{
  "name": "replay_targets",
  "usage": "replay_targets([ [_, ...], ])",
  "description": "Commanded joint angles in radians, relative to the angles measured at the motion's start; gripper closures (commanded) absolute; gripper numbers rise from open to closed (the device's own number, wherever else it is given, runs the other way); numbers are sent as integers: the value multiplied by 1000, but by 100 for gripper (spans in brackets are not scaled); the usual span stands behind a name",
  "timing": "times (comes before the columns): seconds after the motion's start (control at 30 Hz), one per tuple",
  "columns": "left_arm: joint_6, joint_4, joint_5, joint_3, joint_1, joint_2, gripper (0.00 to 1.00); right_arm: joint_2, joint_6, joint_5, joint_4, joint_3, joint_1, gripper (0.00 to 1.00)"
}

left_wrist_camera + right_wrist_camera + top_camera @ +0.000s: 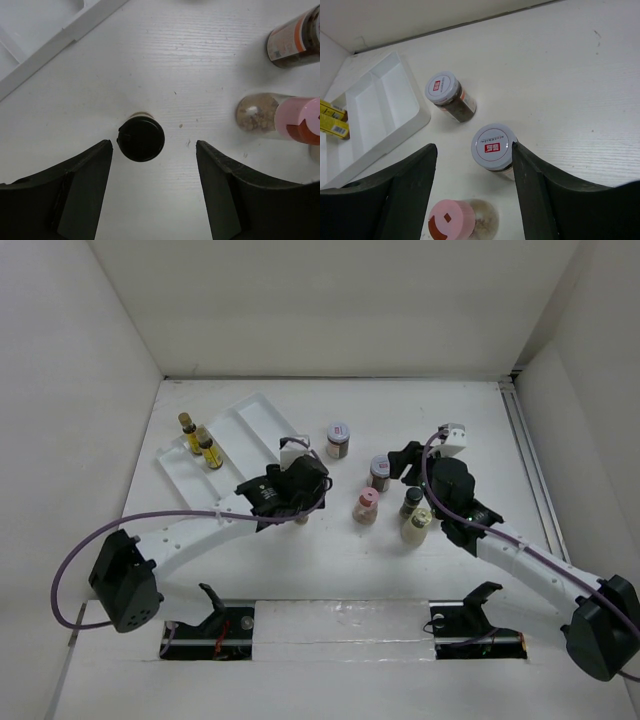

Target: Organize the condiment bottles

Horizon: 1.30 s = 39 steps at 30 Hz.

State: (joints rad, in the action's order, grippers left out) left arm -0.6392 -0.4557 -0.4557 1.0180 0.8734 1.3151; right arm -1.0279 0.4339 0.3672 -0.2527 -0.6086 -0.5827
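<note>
Here, the left pincer [154,147] stood released, jaws either side of a dark-capped bottle [141,139] upright on the surface [200,60], just beside the white tray [45,40], with no contact seen. The right pincer [473,150] was also released, straddling a silver-lidded jar [492,145] farther from the tray. Another silver-lidded jar [445,92] stood nearer the tray. Two yellow-labelled bottles [188,425] sat in the tray's end compartment.

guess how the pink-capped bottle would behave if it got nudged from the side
The pink-capped bottle stands upright and looks tall and narrow, so a nudge near its cap would probably tip it rather than slide it. Its body is round, so once down it would likely roll. The clear body seems to hold only coarse granules, so it is probably light.
</note>
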Motion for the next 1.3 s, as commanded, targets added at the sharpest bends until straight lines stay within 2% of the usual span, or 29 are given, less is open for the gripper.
replay_targets([
  [0.0,-83,-34,-61,-30,15,12,37,6,-4,12,-34,-42,-3,33],
  [0.2,-102,45,-103,-91,15,59,42,-3,-14,1,-34,-42,-3,33],
  [0.37,-80,113,-153,-91,15,102,51,8,-14,-17,-34,-42,-3,33],
  [0.4,-80,142,-153,-101,15,113,54,8,-14,-17,-34,-42,-3,33],
  [0.43,-80,155,-153,-101,15,113,61,8,-14,-8,-34,-42,-3,33],
  [0.5,-71,176,-164,-101,15,113,63,8,-14,-22,-34,-42,-3,33],
  [0.57,-71,187,-185,-101,15,113,72,8,-14,-31,-34,-42,-3,33],
  [0.67,-71,198,-204,-92,15,113,74,8,-14,-22,-34,-42,-3,33],
  [0.83,-76,215,-238,-75,-88,9,76,8,-14,-40,-34,-51,-3,33],
  [0.93,-51,261,-228,-84,-220,-88,76,8,-14,-42,-34,-51,-3,33],
  [0.97,-51,288,-216,-84,-294,-135,76,8,-14,-51,-34,-51,-3,33],
  [1.03,-39,327,-145,-124,-365,-178,76,8,-14,-51,-34,-51,-12,33],
  [1.1,-48,341,-158,-147,-431,-201,74,8,-14,-36,-34,-51,-12,33],
  [1.17,-86,324,-201,-147,-467,-201,69,8,-14,-54,-34,-51,-12,33],
  [1.27,-134,299,-241,-186,-487,-182,69,8,-14,-54,-34,-51,-12,33],
])
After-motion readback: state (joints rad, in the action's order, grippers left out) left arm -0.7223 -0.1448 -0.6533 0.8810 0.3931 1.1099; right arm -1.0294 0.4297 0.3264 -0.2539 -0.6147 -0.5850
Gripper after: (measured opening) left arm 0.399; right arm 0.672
